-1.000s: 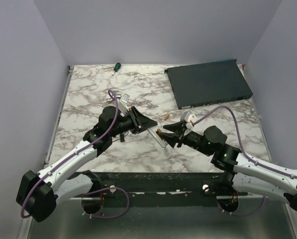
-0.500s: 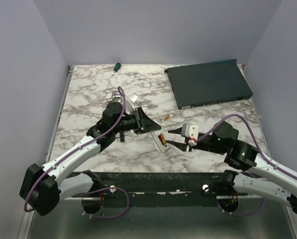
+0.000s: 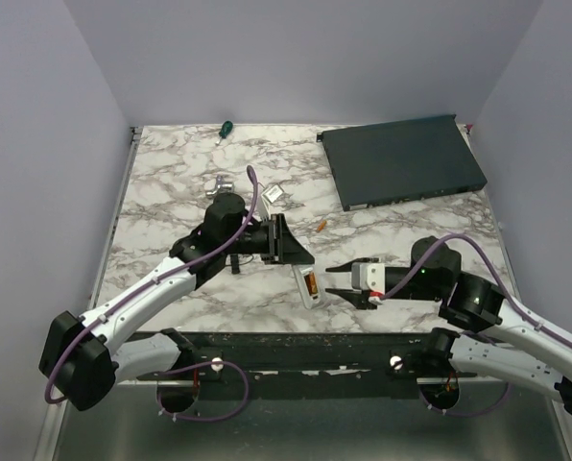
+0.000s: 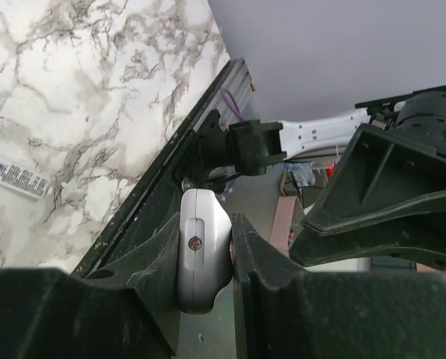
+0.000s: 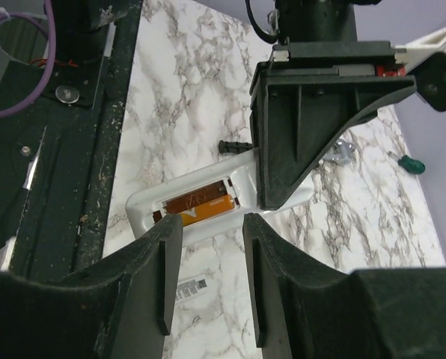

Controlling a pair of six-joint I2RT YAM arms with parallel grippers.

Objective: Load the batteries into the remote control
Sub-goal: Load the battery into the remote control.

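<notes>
- Low in the middle of the top view is the remote control (image 3: 308,286), slantwise and back-side up with its battery bay open. It is just above the dark rail (image 3: 296,344) along the near edge of the bench (image 3: 171,192). It is held well off the marble.
- The left fingers (image 3: 294,252) are pressed tight on the remote's upper end. In the left wrist view that rounded white end, with its small screw, is wedged between them.
- The right fingers (image 3: 344,269) stand spread with nothing between them. They sit just to the right of the remote, tips pointing at it.
- An orange battery (image 5: 200,203) sits lengthwise in the bay, plain in the right wrist view. Whether the slot beside it is also filled cannot be told.
- A loose battery (image 3: 321,225) lies on the marble above and a little right of the remote, apart from both arms.
- Step in hand, as I judge it: loading is partly done — one cell is seated, the left arm steadies the remote, and the right arm is free to fetch.
- The next move probably falls to the right arm. It would travel up the frame to the loose battery and close across its slim body.
- It would then carry the cell back and lay it parallel to the seated one, pressing it home. The left grip must hold firm — a round cell rolls easily if nudged.
</notes>
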